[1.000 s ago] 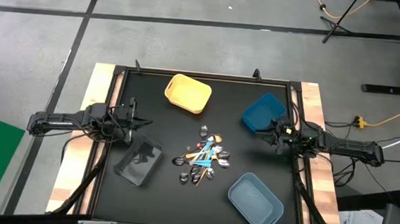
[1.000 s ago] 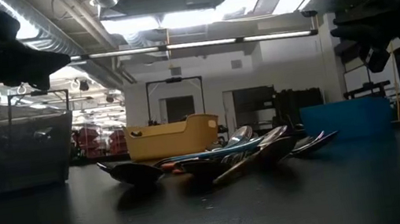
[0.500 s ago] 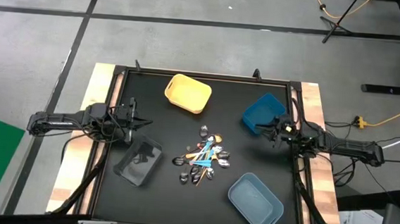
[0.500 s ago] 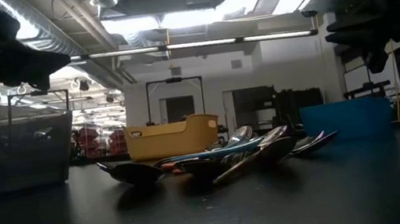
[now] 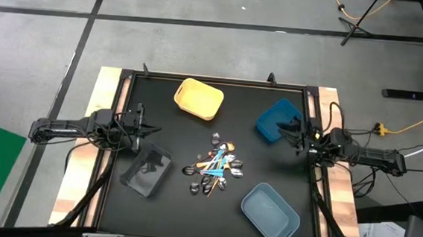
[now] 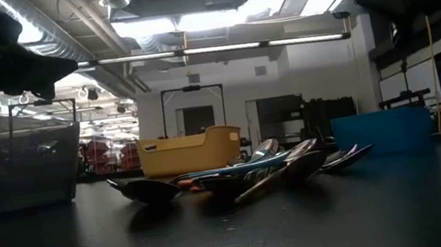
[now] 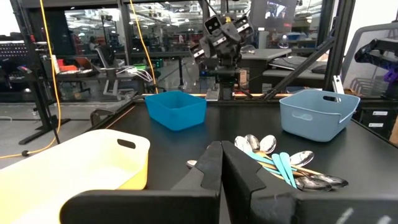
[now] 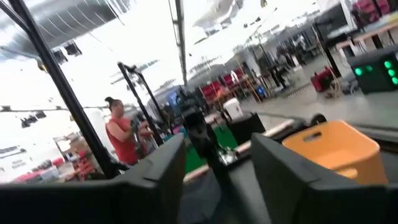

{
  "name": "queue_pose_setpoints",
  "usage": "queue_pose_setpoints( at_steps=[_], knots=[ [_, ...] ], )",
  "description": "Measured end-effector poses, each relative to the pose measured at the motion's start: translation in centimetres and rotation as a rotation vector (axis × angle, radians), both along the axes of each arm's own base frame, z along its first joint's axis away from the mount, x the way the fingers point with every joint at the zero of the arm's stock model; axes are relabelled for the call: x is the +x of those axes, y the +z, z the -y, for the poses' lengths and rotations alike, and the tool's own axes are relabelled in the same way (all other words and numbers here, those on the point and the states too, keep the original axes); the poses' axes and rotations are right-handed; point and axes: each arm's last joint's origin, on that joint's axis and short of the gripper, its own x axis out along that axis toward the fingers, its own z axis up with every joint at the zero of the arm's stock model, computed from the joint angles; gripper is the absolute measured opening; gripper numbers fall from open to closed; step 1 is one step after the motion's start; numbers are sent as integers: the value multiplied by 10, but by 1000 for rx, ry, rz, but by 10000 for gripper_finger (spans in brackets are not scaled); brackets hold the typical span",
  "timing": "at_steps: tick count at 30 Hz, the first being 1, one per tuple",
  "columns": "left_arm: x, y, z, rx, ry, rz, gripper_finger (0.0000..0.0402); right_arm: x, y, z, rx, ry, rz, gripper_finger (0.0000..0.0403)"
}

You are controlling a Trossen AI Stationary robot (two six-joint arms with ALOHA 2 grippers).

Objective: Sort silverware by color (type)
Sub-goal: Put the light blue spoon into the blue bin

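Note:
The silverware [image 5: 215, 167] lies in a loose pile at the table's middle: silver spoons, some light-blue handles, a gold piece, also seen in the left wrist view [image 7: 280, 165]. My right gripper [image 5: 291, 130] hangs open above the right side of the blue bin [image 5: 277, 119]. In its wrist view nothing is between its fingers [image 8: 217, 180]. My left gripper [image 5: 145, 129] waits shut [image 7: 221, 171] at the table's left, above the far end of the clear bin [image 5: 147, 170].
A yellow bin [image 5: 198, 98] stands at the far middle and a grey-blue bin [image 5: 270, 212] at the near right. The table's raised frame [image 5: 315, 111] runs close beside my right arm. A person in red [image 8: 121, 140] stands in the room beyond the table.
My right gripper has opened by the blue bin. It has risen toward the top of the low view, and its arm has drawn back a little toward the table's right edge. The silverware pile and the bins have not moved.

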Motion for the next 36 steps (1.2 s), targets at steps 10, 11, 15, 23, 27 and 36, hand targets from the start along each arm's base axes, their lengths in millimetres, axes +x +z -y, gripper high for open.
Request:
queue_pose_setpoints(
  at_steps=[10,11,15,23,27,36],
  knots=[
    [0,0,0,0,1,0,0,13,33,0,-78,19,-35,223],
    [0,0,0,0,0,0,0,17,37,0,-92,22,-59,221],
    [0,0,0,0,0,0,0,43,52,2,-130,23,-194,216],
    [0,0,0,0,0,0,0,112,59,6,-165,69,-465,215],
    [0,0,0,0,0,0,0,145,56,7,-260,155,-545,215],
    [0,0,0,0,0,0,0,198,46,9,-461,260,-780,215]
  ],
)
